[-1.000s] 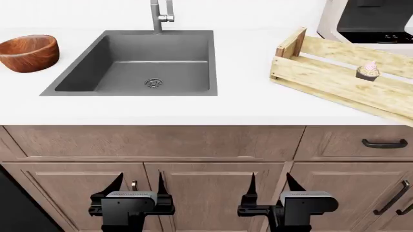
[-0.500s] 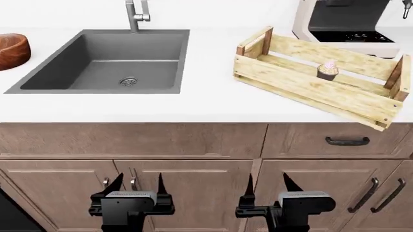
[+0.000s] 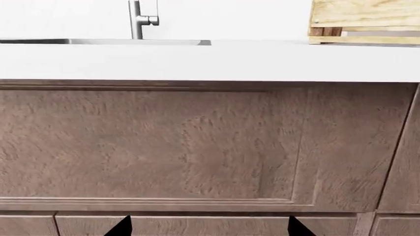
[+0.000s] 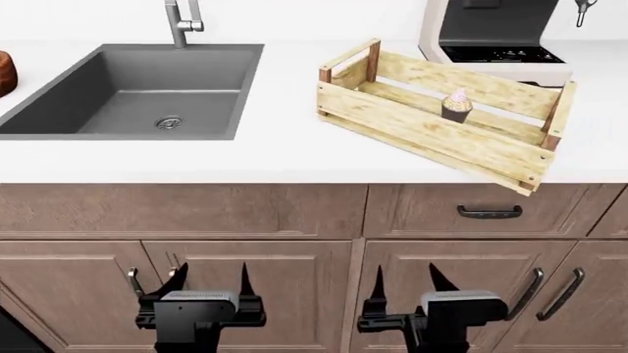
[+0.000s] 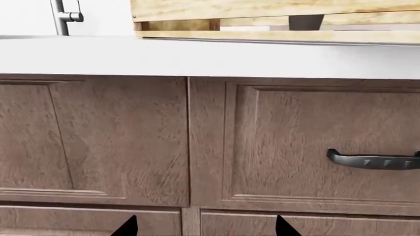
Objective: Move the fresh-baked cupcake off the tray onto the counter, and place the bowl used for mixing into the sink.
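From the head view, the white counter runs across the top of brown wood cabinets, with the dark grey sink sunk into it on the left and its steel faucet rising behind. The wooden tray sits angled on the counter to the right of the sink, and the cupcake stands upright inside it, toward the far slats. Only a sliver of the reddish-brown bowl shows, at the left edge of the picture on the counter, well apart from the sink. A white appliance stands behind the tray. Both grippers hang low in front of the cabinet doors: the left gripper and the right gripper each have their fingers spread apart and hold nothing. The left wrist view faces a drawer front (only the dark fingertips poke in), with the counter edge, faucet and a tray corner above. The right wrist view shows fingertips parted likewise, a black drawer handle, and the tray's slats above the counter edge.
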